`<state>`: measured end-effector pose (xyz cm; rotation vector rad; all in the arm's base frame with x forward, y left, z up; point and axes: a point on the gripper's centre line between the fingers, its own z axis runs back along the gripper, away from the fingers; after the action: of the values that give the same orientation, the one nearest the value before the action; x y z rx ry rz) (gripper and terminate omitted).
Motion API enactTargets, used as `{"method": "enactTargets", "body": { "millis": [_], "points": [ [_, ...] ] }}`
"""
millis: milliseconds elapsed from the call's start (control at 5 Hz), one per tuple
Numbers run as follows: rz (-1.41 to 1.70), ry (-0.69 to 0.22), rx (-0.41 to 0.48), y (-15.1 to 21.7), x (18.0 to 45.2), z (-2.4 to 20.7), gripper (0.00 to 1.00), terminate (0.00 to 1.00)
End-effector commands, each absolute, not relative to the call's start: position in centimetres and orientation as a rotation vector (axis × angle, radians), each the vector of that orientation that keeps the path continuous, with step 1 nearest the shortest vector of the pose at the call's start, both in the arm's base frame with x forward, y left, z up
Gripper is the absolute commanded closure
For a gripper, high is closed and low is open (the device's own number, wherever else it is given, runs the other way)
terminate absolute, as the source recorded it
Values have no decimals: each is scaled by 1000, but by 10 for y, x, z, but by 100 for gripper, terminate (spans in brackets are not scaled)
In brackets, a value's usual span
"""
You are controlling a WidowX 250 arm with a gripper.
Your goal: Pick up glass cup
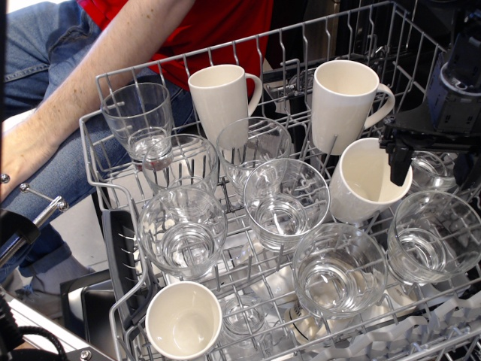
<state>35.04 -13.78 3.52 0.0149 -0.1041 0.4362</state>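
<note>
Several clear glass cups stand mouth-up in a wire dishwasher rack (113, 301): one at the front right (432, 239), one at front centre (338, 269), one in the middle (285, 199), one at the left (183, 229). Another glass cup (430, 170) sits at the right edge, partly hidden. My dark gripper (434, 167) hangs over that right-edge cup. Its left finger (398, 165) hangs in front of a tilted white mug (368, 180); the right finger is at the frame edge. The jaws look open and hold nothing.
White mugs stand at the back (220, 94) (347, 101) and front left (183, 322). A taller tapered glass (140, 120) is at the back left. A person's arm (90, 83) in a red shirt and jeans rests beside the rack's left side.
</note>
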Motion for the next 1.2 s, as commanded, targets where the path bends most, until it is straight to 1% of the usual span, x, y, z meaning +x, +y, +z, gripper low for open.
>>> {"method": "enactTargets", "body": {
  "millis": [0,200,600,1000],
  "points": [
    [433,-162,-14,-133,360,27,0,0],
    [437,-167,-28,-133,364,14,0,0],
    [471,-211,-14,-134,375,-10,0,0],
    [482,-234,-30,-135,387,-26,0,0]
  ]
}}
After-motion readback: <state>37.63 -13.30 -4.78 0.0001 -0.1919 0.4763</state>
